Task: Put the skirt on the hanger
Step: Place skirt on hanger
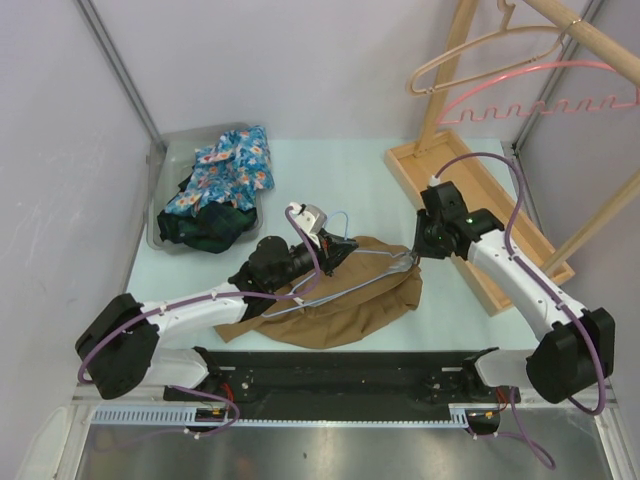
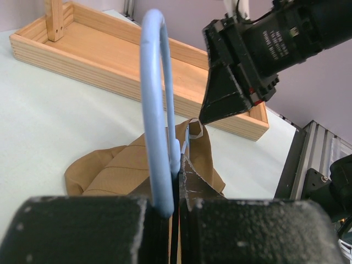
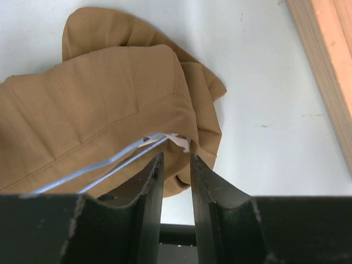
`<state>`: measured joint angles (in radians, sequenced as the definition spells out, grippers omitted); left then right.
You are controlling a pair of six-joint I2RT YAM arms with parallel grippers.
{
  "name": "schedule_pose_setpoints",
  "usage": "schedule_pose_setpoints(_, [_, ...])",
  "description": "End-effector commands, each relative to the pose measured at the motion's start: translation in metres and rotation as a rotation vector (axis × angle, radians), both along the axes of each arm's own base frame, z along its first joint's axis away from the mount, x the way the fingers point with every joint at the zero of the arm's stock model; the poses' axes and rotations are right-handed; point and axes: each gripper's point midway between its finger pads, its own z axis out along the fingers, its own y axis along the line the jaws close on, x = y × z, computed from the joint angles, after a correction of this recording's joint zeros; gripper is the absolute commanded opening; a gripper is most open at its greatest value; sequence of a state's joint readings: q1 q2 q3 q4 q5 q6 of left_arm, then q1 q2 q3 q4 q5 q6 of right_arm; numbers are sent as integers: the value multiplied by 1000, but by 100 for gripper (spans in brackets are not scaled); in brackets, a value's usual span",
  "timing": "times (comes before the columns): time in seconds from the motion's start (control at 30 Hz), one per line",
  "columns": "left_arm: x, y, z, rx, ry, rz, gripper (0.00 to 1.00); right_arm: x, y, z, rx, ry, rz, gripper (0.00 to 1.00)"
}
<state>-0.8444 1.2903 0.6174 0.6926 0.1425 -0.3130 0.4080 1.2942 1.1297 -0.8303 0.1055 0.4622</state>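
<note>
Skirt (image 1: 345,318) on table (image 1: 330,170), left pincer (image 1: 325,246) gripping hanger (image 1: 352,282)

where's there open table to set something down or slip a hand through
Widest bare patch: the back of the table, between the clothes bin and the wooden rack base. A thinner strip lies between the bin and the left arm. Crowded at centre: left gripper and right gripper meet at the hanger over the brown skirt.

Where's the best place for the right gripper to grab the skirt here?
Probably the thick folded edge of the skirt beside the hanger tip, coming from the right: that edge lies bunched up there, facing the right gripper.
</note>
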Motion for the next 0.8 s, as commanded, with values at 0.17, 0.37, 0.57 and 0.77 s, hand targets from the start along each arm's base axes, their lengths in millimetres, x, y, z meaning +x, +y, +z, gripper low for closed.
schedule_pose_setpoints(0.17, [-6,-3,33,-68,-68,-28,0,24,-9,-6,-129,-74,-33,29])
schedule_pose_setpoints(0.37, [-7,-3,34,-70,-66,-32,0,28,-10,-10,-156,-77,-42,19])
schedule_pose_setpoints(0.57, [-7,-4,33,-68,-62,-33,0,28,-8,-13,-148,-67,-34,1])
schedule_pose_setpoints(0.77, [-7,-5,33,-70,-62,-38,0,29,-4,-2,-112,-100,-32,0])
